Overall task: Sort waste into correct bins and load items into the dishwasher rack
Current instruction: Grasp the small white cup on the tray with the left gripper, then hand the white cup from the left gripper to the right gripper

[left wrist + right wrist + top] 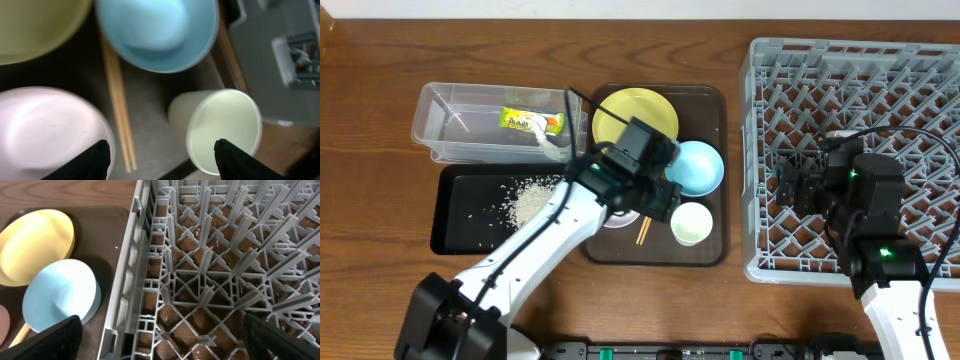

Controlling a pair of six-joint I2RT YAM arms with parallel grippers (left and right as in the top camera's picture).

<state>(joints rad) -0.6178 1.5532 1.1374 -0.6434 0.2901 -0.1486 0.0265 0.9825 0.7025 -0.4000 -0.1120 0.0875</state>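
Note:
My left gripper (655, 197) is open and empty, hovering over the brown tray between the white bowl (50, 132) and the pale green cup (691, 224). In the left wrist view its fingers (162, 160) straddle the wooden chopsticks (120, 112), with the cup (225, 132) to the right. The yellow plate (635, 113) and light blue bowl (699, 166) lie beyond. The snack wrapper (532, 122) lies in the clear tub (435, 125). Rice (530, 200) lies in the black tray (455, 235). My right gripper (798, 185) is open and empty over the left side of the grey rack (920, 80), also in the right wrist view (165, 340).
The brown serving tray (715, 250) holds the dishes between the bins and the rack. The rack's upright pegs (235, 235) stand all over its floor. The rack's left wall (127, 275) runs close to the serving tray's edge. Bare wooden table lies along the far edge.

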